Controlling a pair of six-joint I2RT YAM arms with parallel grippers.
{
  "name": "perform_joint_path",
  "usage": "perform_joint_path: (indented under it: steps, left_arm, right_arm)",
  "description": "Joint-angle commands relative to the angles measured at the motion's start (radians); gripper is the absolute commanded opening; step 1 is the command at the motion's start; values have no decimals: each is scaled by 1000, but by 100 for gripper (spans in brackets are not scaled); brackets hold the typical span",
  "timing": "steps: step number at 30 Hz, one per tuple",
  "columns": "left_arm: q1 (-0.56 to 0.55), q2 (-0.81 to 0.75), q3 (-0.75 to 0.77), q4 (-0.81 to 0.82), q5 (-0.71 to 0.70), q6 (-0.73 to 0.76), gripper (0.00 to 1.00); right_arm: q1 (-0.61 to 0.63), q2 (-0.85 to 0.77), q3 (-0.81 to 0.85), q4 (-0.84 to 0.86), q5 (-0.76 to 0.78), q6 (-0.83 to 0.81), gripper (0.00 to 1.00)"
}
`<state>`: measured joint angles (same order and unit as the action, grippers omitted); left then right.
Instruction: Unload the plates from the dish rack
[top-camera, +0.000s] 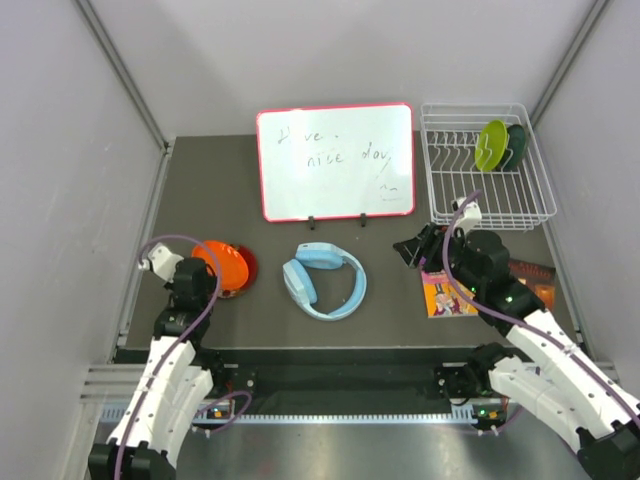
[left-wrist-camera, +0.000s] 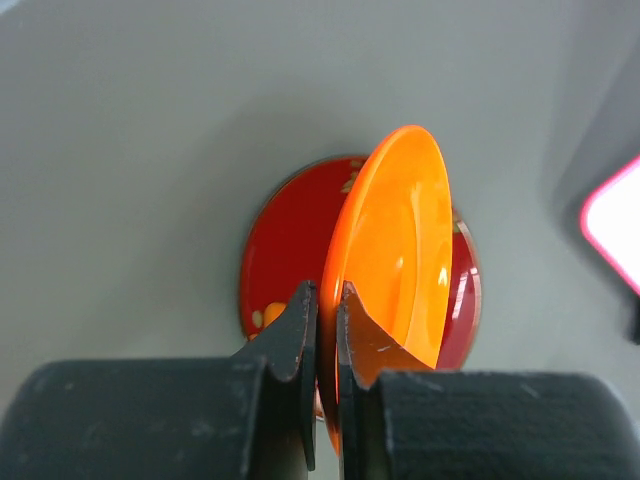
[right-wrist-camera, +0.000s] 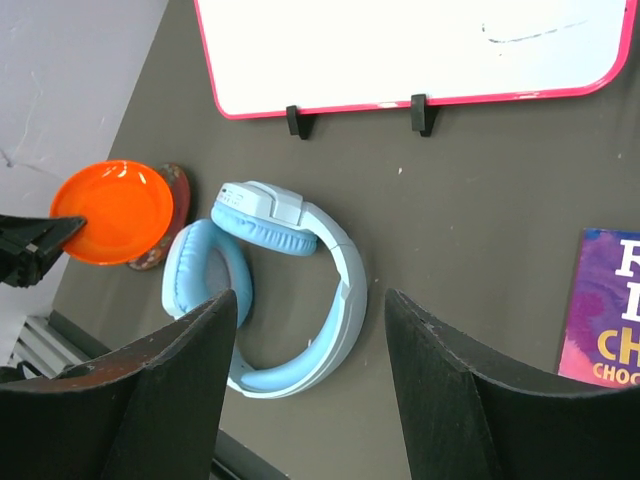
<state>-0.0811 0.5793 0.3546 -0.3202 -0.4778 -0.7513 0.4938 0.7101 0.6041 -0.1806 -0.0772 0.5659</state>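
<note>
My left gripper (left-wrist-camera: 327, 292) is shut on the rim of the orange plate (left-wrist-camera: 395, 250) and holds it tilted just above the dark red plate (left-wrist-camera: 285, 245), which lies flat on the table at the left (top-camera: 245, 262). The orange plate (top-camera: 222, 265) also shows in the right wrist view (right-wrist-camera: 112, 212). The yellow-green plate (top-camera: 490, 145) and the dark green plate (top-camera: 516, 146) stand upright in the white dish rack (top-camera: 487, 208) at the back right. My right gripper (right-wrist-camera: 312, 300) is open and empty, above the table between the headphones and the rack (top-camera: 417, 250).
A red-framed whiteboard (top-camera: 335, 162) stands at the back middle. Light blue headphones (top-camera: 323, 280) lie in the middle of the table. A colourful booklet (top-camera: 445, 295) lies under the right arm, with a dark packet (top-camera: 530, 275) to its right. Grey walls enclose the table.
</note>
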Motion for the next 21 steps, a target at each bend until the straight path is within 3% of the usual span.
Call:
perform_joint_path:
  steps: [1,5,8,9,12,16,21]
  left_arm:
    - [4,17,-22,36,-12,-22,0]
    - [4,51,-40,70,11,-22,6]
    - [4,71,-40,78,30,-25,19]
    - [4,74,-40,84,45,-20,25]
    - [4,70,-39,78,59,-25,58]
    - [4,57,-40,69,74,-22,80]
    - [4,51,-16,40,71,-25,89]
  right_arm:
    - [-15,8,43,20,2,-29,61]
    - [-21,14,54,12,7,-38,61]
    - [-27,17,60,6,13,-47,62]
    - [-31,20,63,1,16,-49,62]
    - [-41,28,88,-25,40,-72,64]
    - [-55,20,109,-39,71,-118,72]
    - [-81,26,157,-89,160,-164,74]
